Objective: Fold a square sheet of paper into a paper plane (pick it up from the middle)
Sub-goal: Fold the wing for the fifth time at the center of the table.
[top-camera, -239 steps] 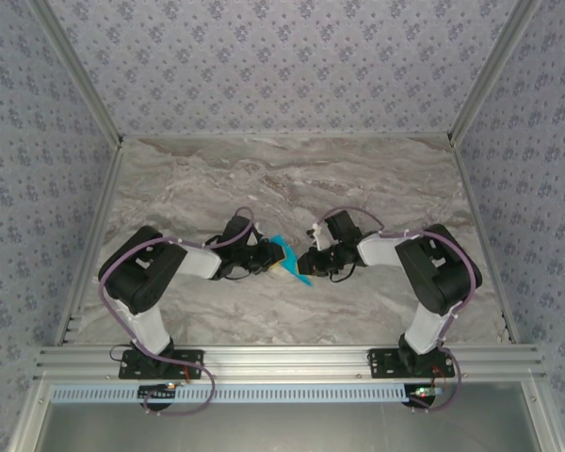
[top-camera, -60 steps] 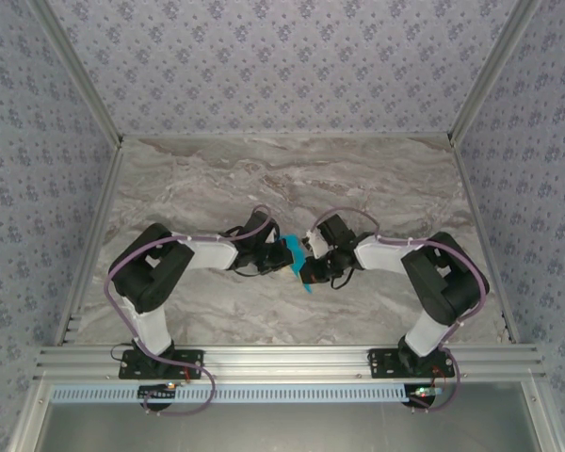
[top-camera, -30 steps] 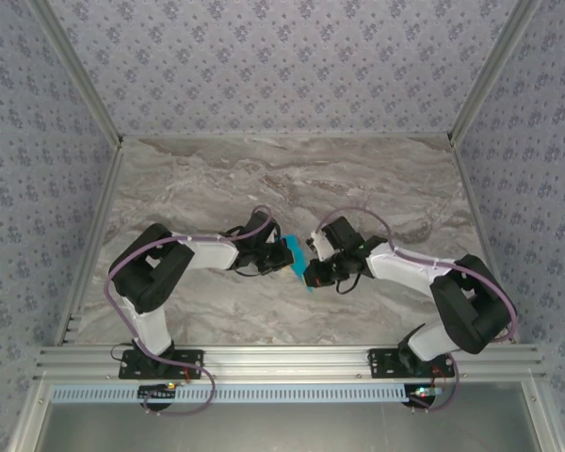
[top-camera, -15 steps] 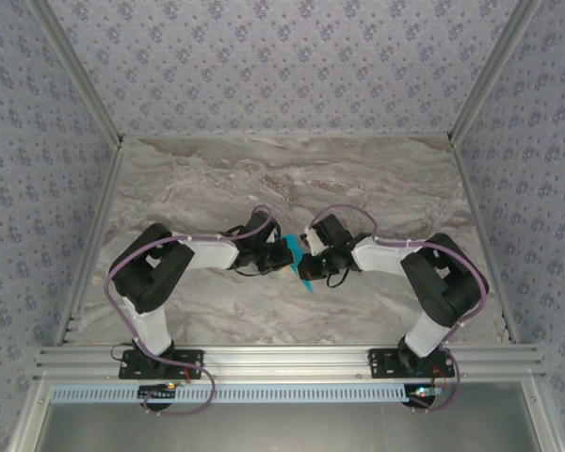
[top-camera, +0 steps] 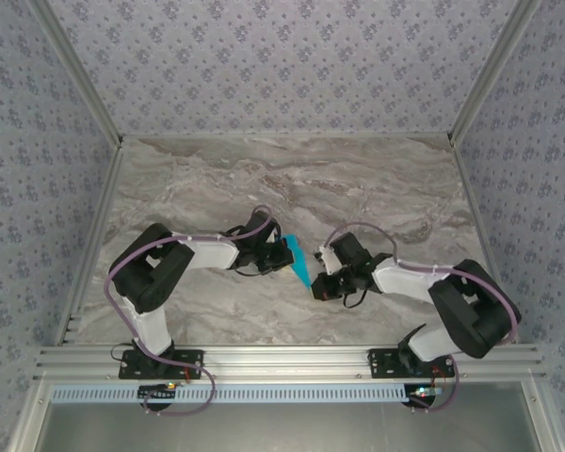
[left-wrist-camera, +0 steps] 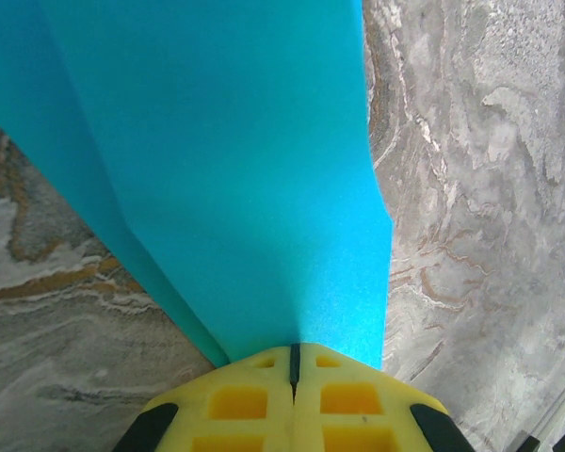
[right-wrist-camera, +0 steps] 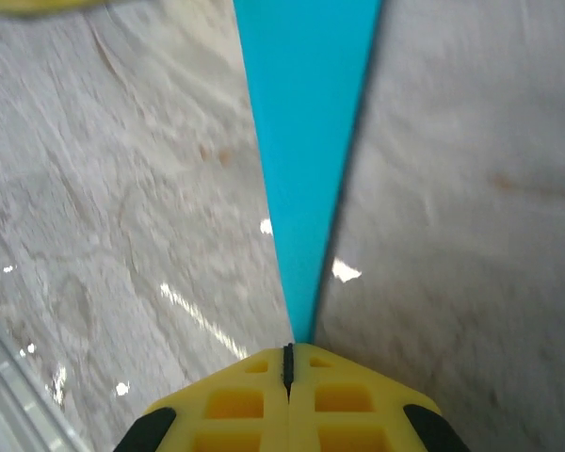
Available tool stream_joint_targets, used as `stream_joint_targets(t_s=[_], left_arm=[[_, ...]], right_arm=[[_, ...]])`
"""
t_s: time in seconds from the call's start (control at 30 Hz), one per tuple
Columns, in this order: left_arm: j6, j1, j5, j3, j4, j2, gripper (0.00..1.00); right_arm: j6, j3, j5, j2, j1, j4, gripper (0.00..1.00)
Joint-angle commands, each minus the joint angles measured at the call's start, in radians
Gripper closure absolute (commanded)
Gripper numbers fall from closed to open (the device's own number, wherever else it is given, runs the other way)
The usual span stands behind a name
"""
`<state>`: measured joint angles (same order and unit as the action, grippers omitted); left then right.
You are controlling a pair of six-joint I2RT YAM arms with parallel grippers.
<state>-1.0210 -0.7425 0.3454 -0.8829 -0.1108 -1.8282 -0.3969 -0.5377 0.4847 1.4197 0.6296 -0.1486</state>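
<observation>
Aluminium rail well nearer than paper plane; arm bases bolted along it. Grey-veined marble table beneath and beyond paper plane. Lilac patterned walls far behind paper plane and on both sides. Paper plane: narrow cyan dart at table centre, perhaps lifted clear of the marble, hard to judge from above. Right gripper at near tip of paper plane, yellow fingers pressed together, pinching the point. Left gripper at far, wider end, likewise clamped, pinching the edge.
</observation>
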Motion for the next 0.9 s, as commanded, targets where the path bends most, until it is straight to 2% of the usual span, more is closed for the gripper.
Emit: stream_joint_targets(t_s=[0.0, 0.17, 0.3, 0.43, 0.63, 0.73, 0.87], left_arm=[[0.023, 0.011, -0.099, 0.039, 0.108, -0.061, 1.00], [0.052, 0.008, -0.068, 0.034, 0.078, -0.044, 1.00], [0.065, 0.008, -0.056, 0.032, 0.061, -0.034, 1.00], [0.080, 0.008, -0.040, 0.021, 0.054, -0.025, 1.00], [0.161, 0.010, -0.009, -0.016, 0.070, -0.007, 1.00], [0.258, 0.011, 0.006, -0.051, 0.098, 0.015, 0.94], [0.376, 0.019, -0.009, -0.074, 0.117, 0.049, 0.81]], right_arm=[[-0.021, -0.017, -0.016, -0.075, -0.007, -0.128, 1.00], [-0.085, -0.093, -0.015, -0.081, 0.004, -0.016, 1.00], [-0.109, -0.152, -0.039, 0.026, -0.001, 0.076, 1.00], [-0.106, -0.192, -0.041, 0.141, -0.002, 0.106, 1.00], [-0.081, -0.185, -0.071, 0.218, -0.009, 0.072, 1.00], [-0.066, -0.173, -0.092, 0.235, -0.018, 0.039, 1.00], [-0.054, -0.160, -0.101, 0.250, -0.028, 0.017, 1.00]])
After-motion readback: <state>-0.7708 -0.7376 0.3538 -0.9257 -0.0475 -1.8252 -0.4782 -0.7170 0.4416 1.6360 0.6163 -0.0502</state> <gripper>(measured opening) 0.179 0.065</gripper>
